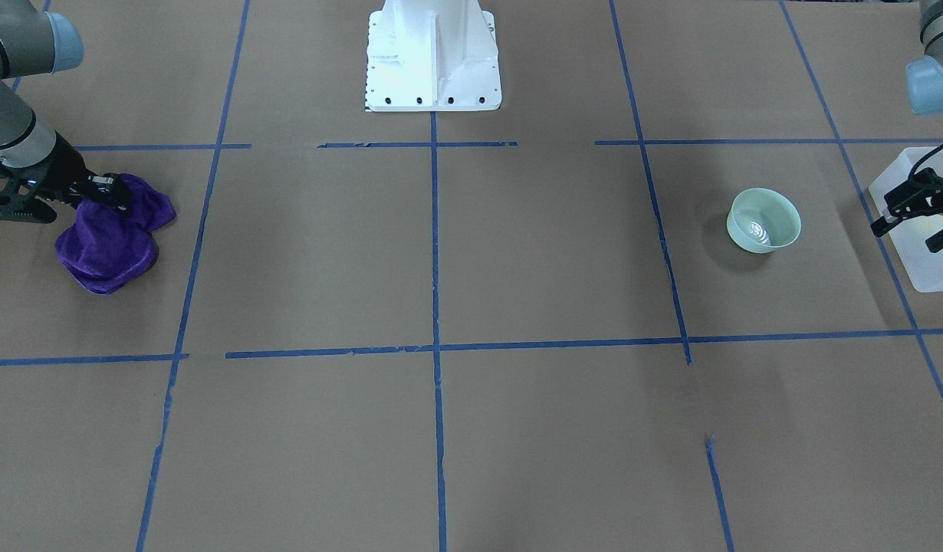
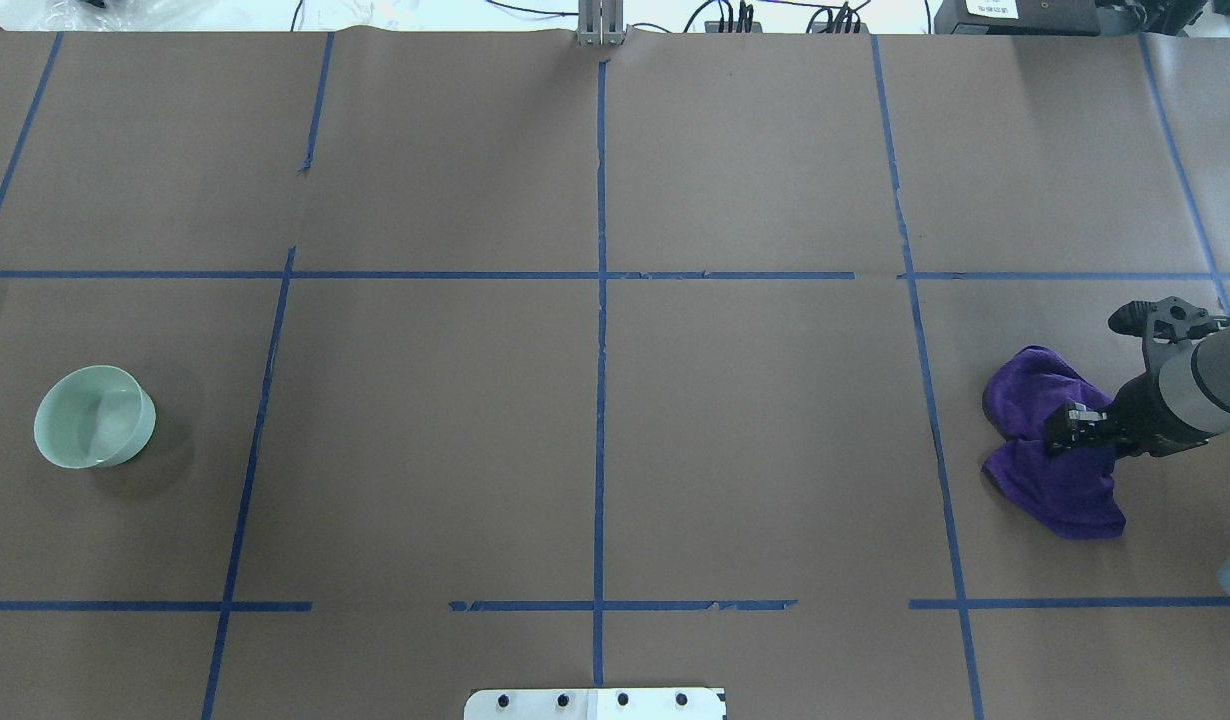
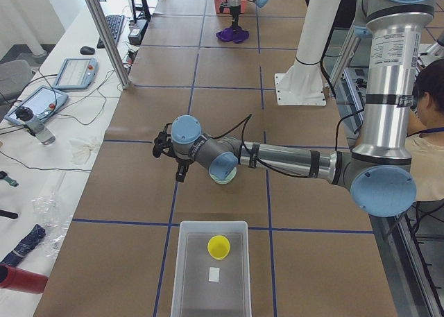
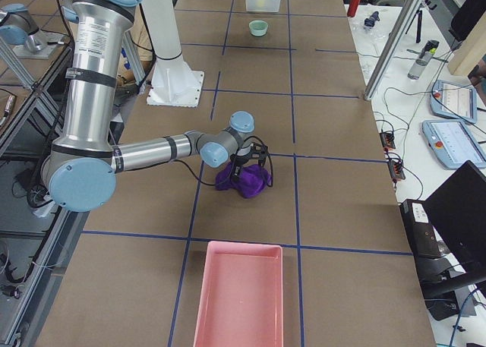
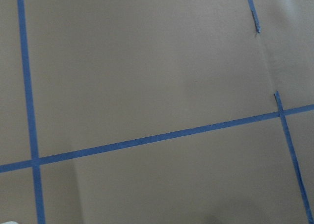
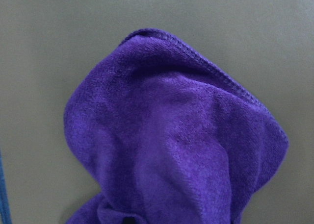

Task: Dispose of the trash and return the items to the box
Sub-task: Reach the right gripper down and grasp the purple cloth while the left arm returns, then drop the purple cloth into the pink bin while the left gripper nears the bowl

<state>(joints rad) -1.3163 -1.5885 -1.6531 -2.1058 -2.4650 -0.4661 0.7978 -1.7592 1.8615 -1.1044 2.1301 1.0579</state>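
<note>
Cloth first — right hand is just closing on the purple cloth at far left; I'd lift high so no fold drags. Left hand, open and empty, hangs over the box at right edge; bowl nearby on the surface.

Cup in box; bowl nr box; cloth at opp. end.
</note>
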